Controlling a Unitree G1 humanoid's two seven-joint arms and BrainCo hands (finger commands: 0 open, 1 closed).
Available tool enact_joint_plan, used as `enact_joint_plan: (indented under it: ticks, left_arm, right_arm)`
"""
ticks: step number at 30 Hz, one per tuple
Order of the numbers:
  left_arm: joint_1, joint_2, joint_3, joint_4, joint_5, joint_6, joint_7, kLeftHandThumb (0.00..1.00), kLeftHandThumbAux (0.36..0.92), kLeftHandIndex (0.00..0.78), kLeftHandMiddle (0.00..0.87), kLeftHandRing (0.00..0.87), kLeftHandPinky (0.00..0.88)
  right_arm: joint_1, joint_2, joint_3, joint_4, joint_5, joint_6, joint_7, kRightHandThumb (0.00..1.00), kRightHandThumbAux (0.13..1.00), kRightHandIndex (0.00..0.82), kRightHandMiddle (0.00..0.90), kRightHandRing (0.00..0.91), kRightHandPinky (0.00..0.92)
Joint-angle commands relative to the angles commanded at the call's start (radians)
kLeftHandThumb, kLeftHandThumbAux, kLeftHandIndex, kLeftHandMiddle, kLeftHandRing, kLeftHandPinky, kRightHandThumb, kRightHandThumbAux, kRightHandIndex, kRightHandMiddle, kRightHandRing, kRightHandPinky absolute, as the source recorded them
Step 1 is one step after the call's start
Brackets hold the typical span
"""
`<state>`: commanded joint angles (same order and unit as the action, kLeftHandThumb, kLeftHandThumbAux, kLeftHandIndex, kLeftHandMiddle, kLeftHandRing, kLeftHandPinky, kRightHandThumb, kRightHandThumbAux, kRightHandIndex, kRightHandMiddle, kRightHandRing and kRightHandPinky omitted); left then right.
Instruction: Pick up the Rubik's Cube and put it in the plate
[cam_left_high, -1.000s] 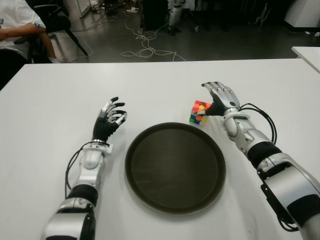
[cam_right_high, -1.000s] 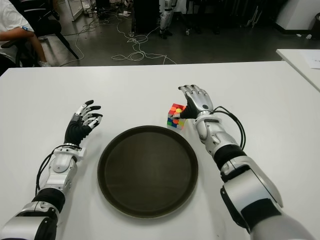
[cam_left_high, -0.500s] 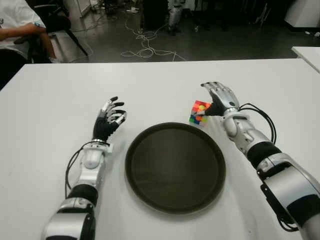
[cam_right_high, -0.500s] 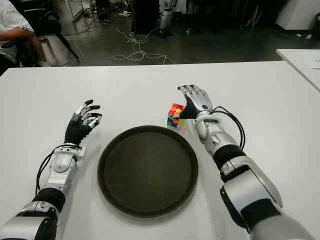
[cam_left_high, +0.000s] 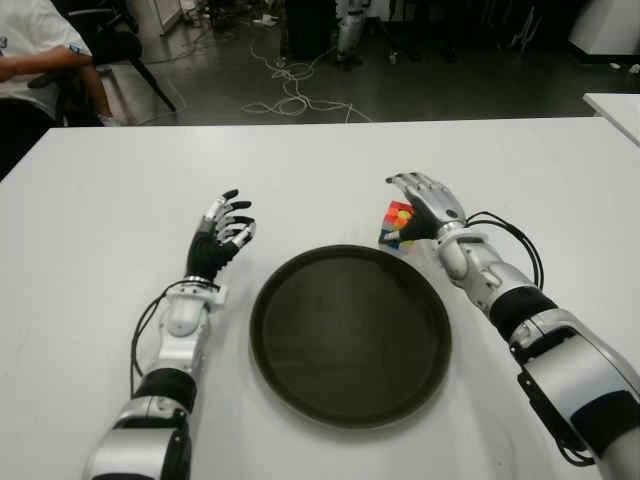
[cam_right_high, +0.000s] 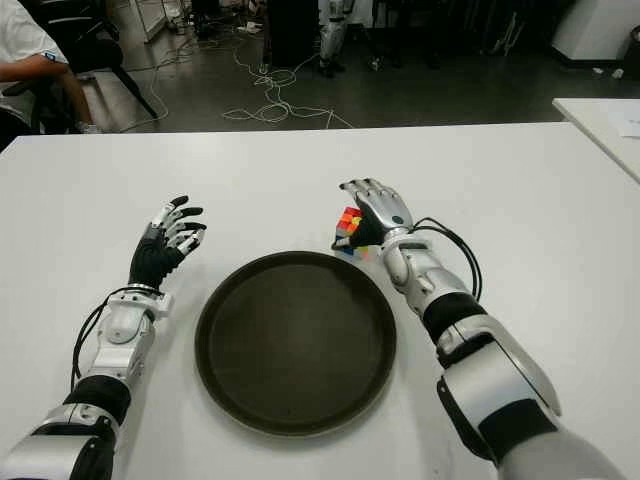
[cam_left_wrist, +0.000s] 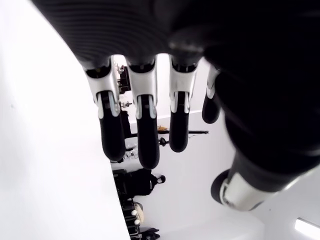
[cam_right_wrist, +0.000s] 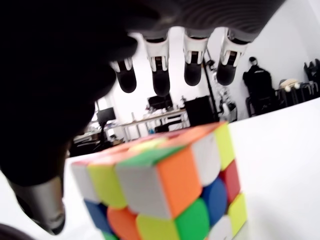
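The cube sits on the white worktop, just off the plate's rim at about one o'clock, touching or very nearly touching the edge; which, I cannot tell. The right hand arches over it from the three o'clock side. In the right wrist view the four fingers hang spread above the cube's top face and the thumb stands off to one side, with open air between all of them and the coloured tiles. So the hand is cupped round the cube but not yet closed on it, and the cube's weight appears to be on the worktop.

The left hand shows at ten o'clock of the plate, well apart from the cube, fingers loosely extended and holding nothing.

As a judgement: the cube is light, rigid and smooth-faced, so it will not deform under pressure but could slip or twist if pinched at a corner. The sound hold is across two opposite flat faces, thumb on one and fingers on the other, near mid-height. A layer may rotate if the squeeze is off-centre. The lift needs only to clear the low rim before setting down toward the plate's centre at about seven o'clock from the cube.
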<state>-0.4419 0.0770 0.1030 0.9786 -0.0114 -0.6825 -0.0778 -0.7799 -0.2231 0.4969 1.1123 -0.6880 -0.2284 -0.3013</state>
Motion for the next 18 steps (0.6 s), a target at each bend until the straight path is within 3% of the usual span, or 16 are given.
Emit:
enact_joint_plan:
  ticks: [11,18]
  left_arm:
    - [0.006,0.003,0.001,-0.003,-0.01,-0.003,-0.015,0.581,0.71,0.131,0.25,0.311,0.362]
    - [0.016,0.004,-0.002,-0.023,-0.005,0.011,-0.008,0.585,0.71,0.137,0.254,0.314,0.365]
  right_arm:
    - [0.006,0.006,0.009,0.015,-0.002,-0.011,-0.003,0.0,0.728,0.0,0.0,0.0,0.088]
    - [0.009,0.009,0.005,0.018,0.002,-0.013,-0.008,0.0,0.731,0.0,0.0,0.0,0.066]
